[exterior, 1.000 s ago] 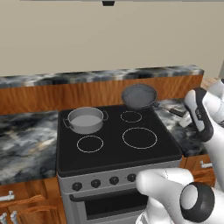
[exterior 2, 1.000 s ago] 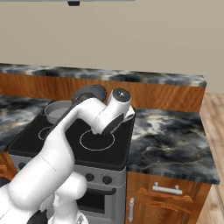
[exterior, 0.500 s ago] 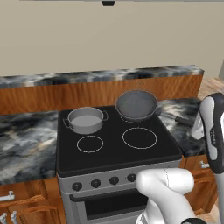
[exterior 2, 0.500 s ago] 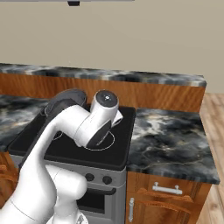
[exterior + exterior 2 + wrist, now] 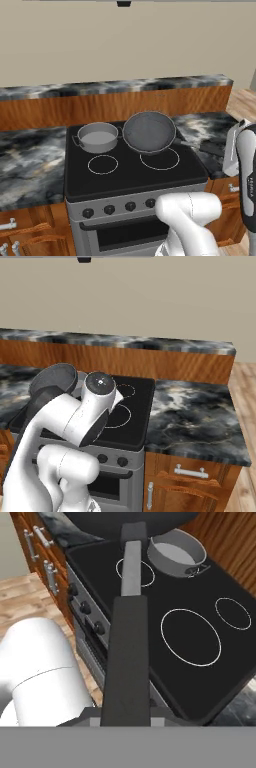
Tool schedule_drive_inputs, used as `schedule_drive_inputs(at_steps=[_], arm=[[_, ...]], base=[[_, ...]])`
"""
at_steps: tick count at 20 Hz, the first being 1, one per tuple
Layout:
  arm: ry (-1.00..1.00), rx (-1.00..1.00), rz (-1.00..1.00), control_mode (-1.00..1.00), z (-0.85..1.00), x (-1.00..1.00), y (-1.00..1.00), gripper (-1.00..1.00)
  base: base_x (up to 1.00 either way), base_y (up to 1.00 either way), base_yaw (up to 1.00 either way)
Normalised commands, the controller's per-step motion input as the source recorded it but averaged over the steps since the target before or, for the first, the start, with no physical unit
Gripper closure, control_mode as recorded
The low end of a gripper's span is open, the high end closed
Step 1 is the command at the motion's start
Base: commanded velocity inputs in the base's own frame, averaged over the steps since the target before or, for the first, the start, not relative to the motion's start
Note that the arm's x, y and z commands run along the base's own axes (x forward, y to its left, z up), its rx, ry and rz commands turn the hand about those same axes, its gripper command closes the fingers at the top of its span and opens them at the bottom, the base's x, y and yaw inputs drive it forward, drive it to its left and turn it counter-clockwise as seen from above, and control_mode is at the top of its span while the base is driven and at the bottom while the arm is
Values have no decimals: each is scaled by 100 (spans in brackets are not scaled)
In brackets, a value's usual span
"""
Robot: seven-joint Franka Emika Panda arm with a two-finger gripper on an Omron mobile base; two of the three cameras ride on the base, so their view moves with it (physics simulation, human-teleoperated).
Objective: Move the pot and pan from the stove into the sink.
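- Pincer (image 5: 126, 712) jaws are pressed against the sides of the frying pan's long dark handle (image 5: 127, 662), near its free end; in the hand view the handle runs straight up from between the tips toward the pan's dark bowl.
- Gripping that far out along the handle keeps the fingers clear of the bowl, though I'd judge it lets the pan's weight pull hard on the grip.
- Frying pan (image 5: 149, 132) hangs in the air above the stove (image 5: 130, 172), tilted so its dark inside faces the room, nearer the cameras than the back right burner ring (image 5: 160, 161). It touches nothing on the cooktop, so it looks lifted for carrying rather than slid.
- Seen from the right base camera, the pan (image 5: 52, 381) sits up behind the arm's white elbow, above the stove's left side.
- Grey two-handled pot (image 5: 98, 137) stands upright on the stove's back left burner, just beside the raised pan but apart from it; its pale inside looks empty. In the hand view the pot (image 5: 176, 556) lies beyond the handle, to one side of it.
- No sink shows from where I stand; marble counter (image 5: 192, 416) flanks the stove on both sides.
- My guess is the pan's transfer is under way, with the pot untouched.
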Motion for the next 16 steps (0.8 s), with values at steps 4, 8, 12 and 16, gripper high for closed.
schedule_drive_inputs(at_steps=[4, 8, 12, 16], arm=[[0, 0, 0, 100, 0, 0, 0, 100], [0, 0, 0, 100, 0, 0, 0, 100], [0, 0, 0, 100, 0, 0, 0, 100], [0, 0, 0, 100, 0, 0, 0, 100]], base=[[-25, -4, 2], [-89, -22, 5], [-98, -27, 6], [-85, -17, 10]])
